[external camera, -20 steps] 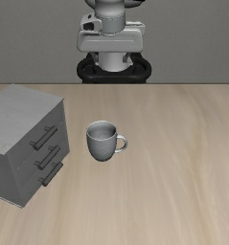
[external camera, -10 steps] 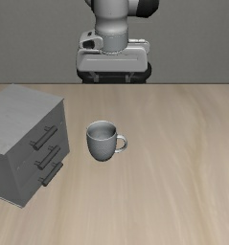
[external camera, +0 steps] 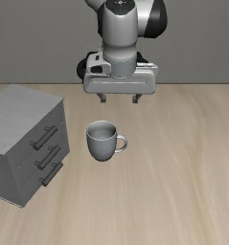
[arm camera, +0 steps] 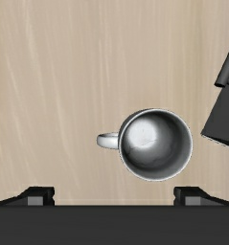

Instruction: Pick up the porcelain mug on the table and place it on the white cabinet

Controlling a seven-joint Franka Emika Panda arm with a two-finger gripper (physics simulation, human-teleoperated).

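Note:
A grey porcelain mug (external camera: 103,142) stands upright on the wooden table (external camera: 173,182), its handle (external camera: 121,145) pointing to the exterior view's right. My gripper (external camera: 121,99) hangs open above and just behind the mug, not touching it. From the wrist view, the mug (arm camera: 156,144) sits ahead of my two fingertips (arm camera: 37,194), its handle (arm camera: 107,141) on the side of one finger; nothing lies between the fingers. The white cabinet (external camera: 25,139) stands at the exterior view's left, beside the mug.
The cabinet has drawers with bar handles (external camera: 45,151) on the face toward the mug. A dark edge of the cabinet (arm camera: 223,105) shows near the mug in the wrist view. Bare tabletop spreads in front and to the exterior view's right.
My arm has come down and forward toward the mug, and the open fingers have come into the exterior view. The mug and cabinet have not moved.

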